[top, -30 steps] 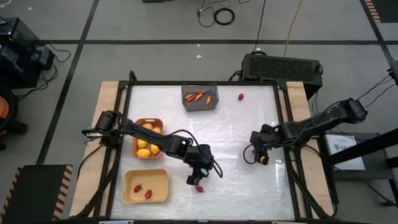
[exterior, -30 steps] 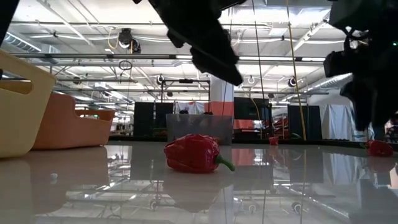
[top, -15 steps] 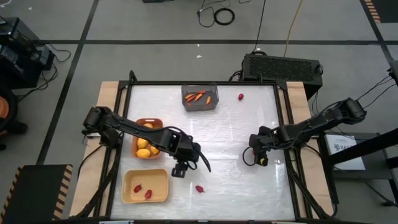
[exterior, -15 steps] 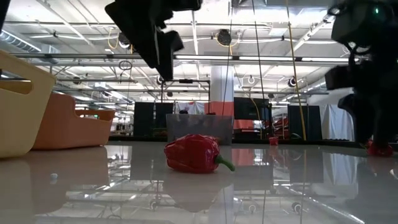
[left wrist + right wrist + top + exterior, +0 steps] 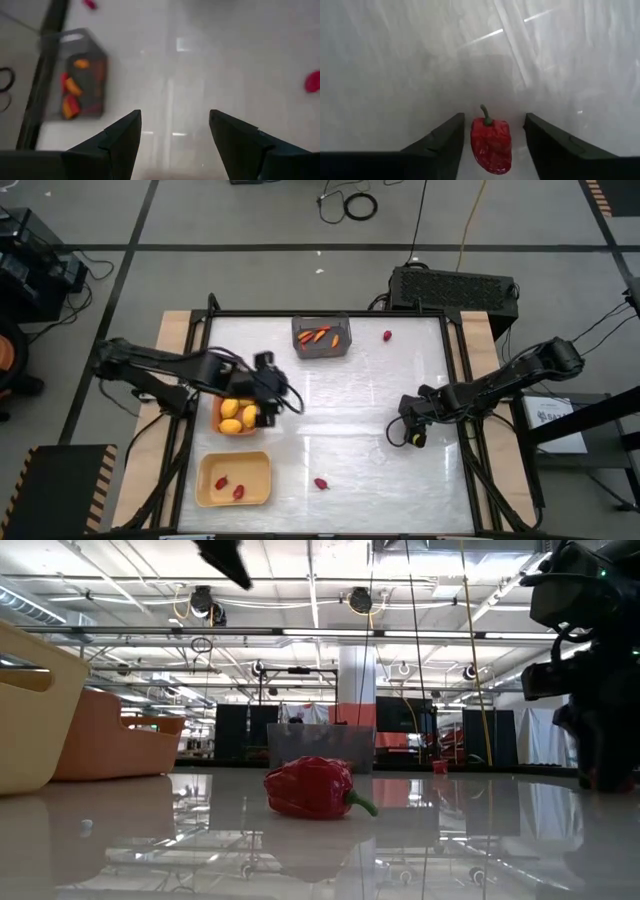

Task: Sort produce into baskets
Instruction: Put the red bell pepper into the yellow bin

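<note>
My left gripper [image 5: 275,390] hangs open and empty high over the right end of the orange-brown tray [image 5: 222,379], which holds yellow-orange fruits [image 5: 234,418]. My right gripper [image 5: 407,437] is open and low at the table's right. Its fingers stand on either side of a red pepper [image 5: 491,145] that lies on the table; I see no touch. Another red pepper [image 5: 321,483] lies near the front edge and also shows in the low view [image 5: 312,787]. The grey bin [image 5: 322,337] holds orange-red sticks. The pale yellow tray [image 5: 256,478] holds two red pieces.
A small red piece [image 5: 387,335] lies at the far edge, right of the grey bin. The grey bin also shows in the left wrist view [image 5: 80,82]. The table's middle is bare white surface between the arms.
My left gripper has risen from beside the red pepper near the front edge and swung toward the table's far left, over the orange-brown tray. That pepper has stayed where it lay. My right gripper has come down a little around the other red pepper.
</note>
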{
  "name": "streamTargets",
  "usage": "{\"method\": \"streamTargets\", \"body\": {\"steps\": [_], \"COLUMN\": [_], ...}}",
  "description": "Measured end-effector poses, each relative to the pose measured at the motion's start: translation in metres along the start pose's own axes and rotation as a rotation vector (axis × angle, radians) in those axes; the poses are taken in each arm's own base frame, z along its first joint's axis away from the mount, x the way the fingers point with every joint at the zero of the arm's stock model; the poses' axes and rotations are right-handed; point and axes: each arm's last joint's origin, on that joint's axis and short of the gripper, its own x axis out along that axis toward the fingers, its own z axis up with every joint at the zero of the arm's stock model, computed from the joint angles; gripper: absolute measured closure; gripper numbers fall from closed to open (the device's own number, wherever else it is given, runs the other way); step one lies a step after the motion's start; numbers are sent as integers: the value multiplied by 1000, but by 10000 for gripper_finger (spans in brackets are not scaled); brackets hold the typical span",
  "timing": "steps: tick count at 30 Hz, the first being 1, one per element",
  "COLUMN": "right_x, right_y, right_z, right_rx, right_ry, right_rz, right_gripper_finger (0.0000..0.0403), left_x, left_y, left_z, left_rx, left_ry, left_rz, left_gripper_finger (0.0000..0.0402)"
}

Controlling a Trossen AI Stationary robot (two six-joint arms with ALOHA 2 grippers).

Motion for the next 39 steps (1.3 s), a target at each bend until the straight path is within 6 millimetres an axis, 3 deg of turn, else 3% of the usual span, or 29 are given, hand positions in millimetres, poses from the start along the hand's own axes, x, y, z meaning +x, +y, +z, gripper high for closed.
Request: {"method": "streamTargets", "body": {"steps": [5, 11, 18, 23, 28, 35, 39], "right_x": [-3, -11, -37, -48, -37, -9, 7], "right_y": [2, 18, 47, 60, 79, 132, 156], "right_z": [3, 24, 64, 82, 104, 165, 202], "right_rx": [46, 67, -28, -200, -275, -399, -483], "right_ry": [-16, -190, -682, -982, -1018, -1044, -1038], "right_rz": [11, 162, 490, 544, 507, 435, 547], "right_gripper_finger": [278, 337, 340, 336, 335, 335, 335], "left_x": [-28, -37, -22, -10, -4, -1, 0], "left_y": [18, 23, 20, 16, 15, 14, 17], "left_z": [-27, -53, -75, -80, -83, -88, -89], "left_rx": [-133, -252, -322, -331, -314, -223, -168], "left_ry": [-119, -241, -231, -244, -245, -224, -205], "left_rz": [59, 54, 49, 23, 17, 40, 63], "left_gripper_finger": [159, 159, 159, 159, 159, 159, 159]}}
